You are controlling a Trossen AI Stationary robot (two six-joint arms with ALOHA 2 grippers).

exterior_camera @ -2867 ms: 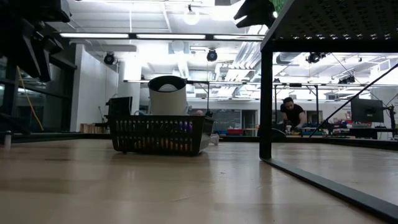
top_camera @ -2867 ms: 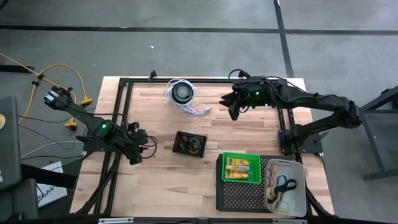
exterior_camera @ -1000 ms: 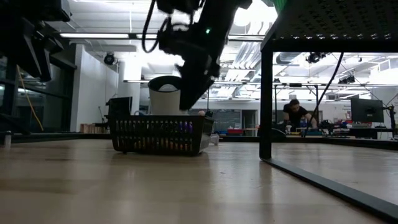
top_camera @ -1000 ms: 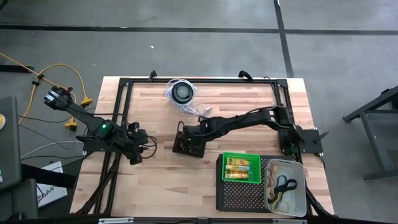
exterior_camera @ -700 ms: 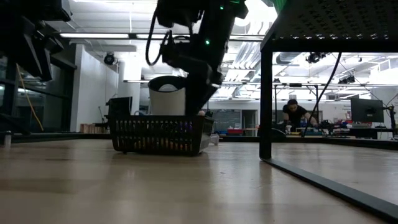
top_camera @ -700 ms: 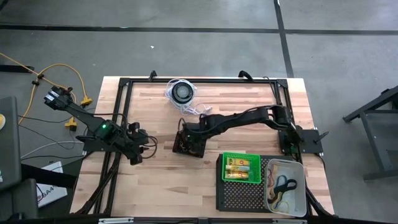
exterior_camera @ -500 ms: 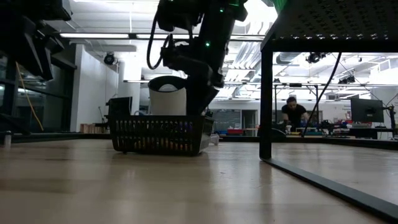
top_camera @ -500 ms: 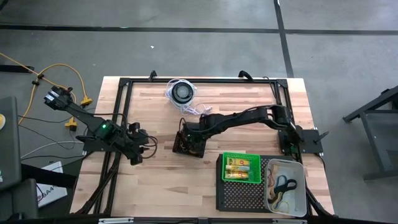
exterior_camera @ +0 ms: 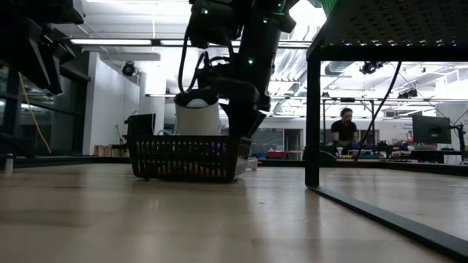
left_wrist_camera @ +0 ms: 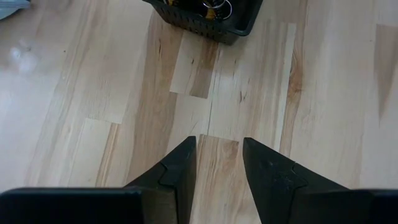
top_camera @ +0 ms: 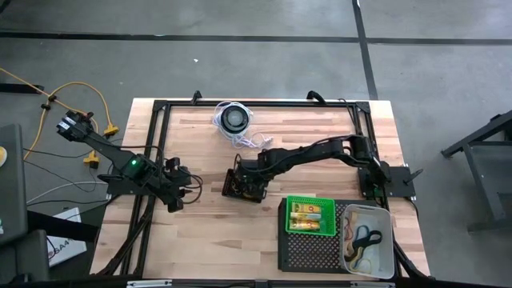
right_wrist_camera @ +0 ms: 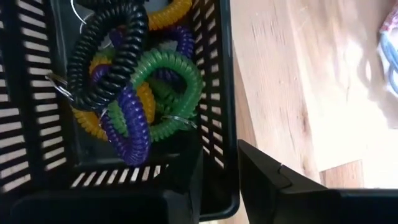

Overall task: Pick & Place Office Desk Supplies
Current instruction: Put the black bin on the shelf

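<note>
Mid-worktop, your right claw (right_wrist_camera: 217,180) straddles the small black slatted basket's (top_camera: 240,189) wall, seemingly open and empty; its coloured coiled plastic bands (right_wrist_camera: 134,81) remain unpicked.

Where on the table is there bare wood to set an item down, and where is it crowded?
Bare wood lies between the left gripper and the small black basket, along the near edge left of the perforated tray, and right of the corded disc. It is crowded at the basket, where the right gripper straddles its wall, and on the tray.
</note>
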